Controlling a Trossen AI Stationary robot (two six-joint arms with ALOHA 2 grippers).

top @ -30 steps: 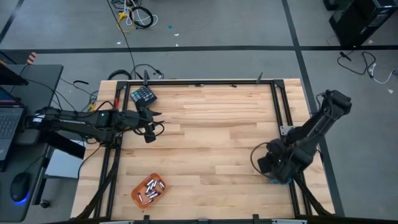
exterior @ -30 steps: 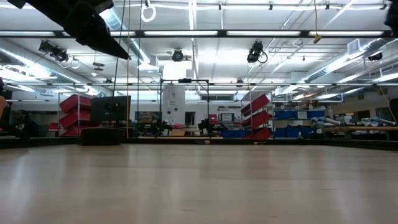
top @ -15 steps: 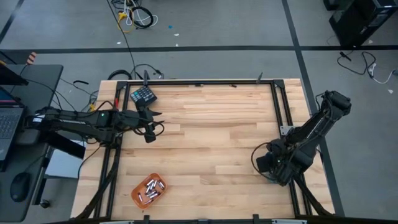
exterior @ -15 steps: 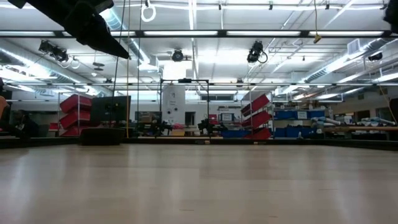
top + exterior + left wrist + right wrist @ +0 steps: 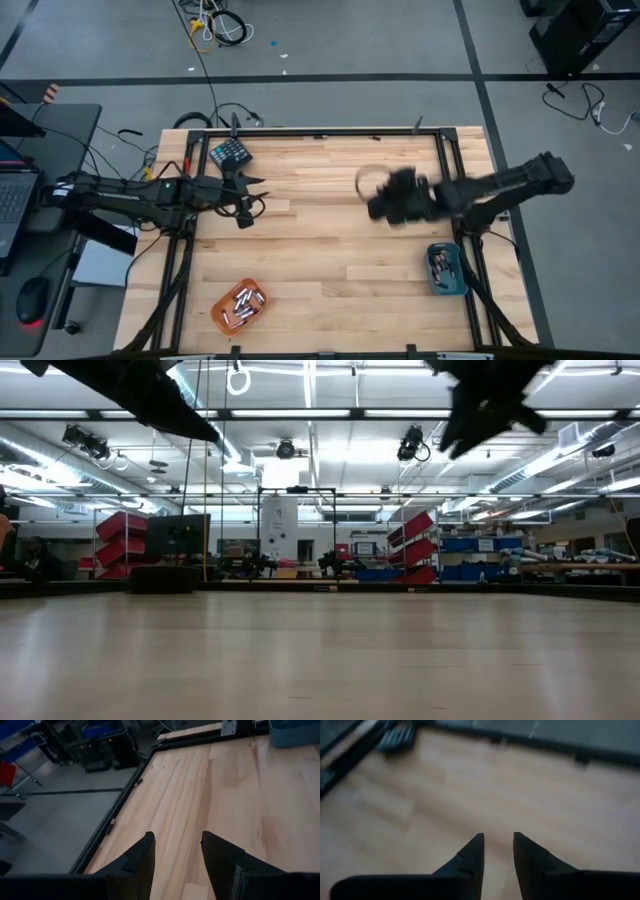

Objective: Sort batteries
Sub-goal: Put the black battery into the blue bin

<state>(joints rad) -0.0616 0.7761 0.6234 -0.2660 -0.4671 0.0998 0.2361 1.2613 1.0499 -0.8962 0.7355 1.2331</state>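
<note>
Several batteries (image 5: pixel 240 303) lie in an orange tray (image 5: pixel 222 316) near the table's front left. More batteries (image 5: pixel 443 262) lie in a blue tray (image 5: pixel 449 285) at the front right. My right gripper (image 5: pixel 376 207) hangs blurred above the table's middle, well apart from both trays. In its wrist view the right gripper (image 5: pixel 497 836) is open with only bare wood below. My left gripper (image 5: pixel 243 212) hovers over the table's left side, and the left gripper (image 5: pixel 176 836) is open and holds nothing.
A dark teal keypad-like block (image 5: pixel 229 153) lies at the far left corner, also seen as the block (image 5: pixel 397 737). A black frame (image 5: pixel 330 133) borders the table. Bare wood (image 5: pixel 330 250) stretches between the two trays.
My right gripper has swung quickly from above the blue tray at the front right toward the table's middle and far side, rising a little and turning. The blue tray, covered by it before, now shows.
</note>
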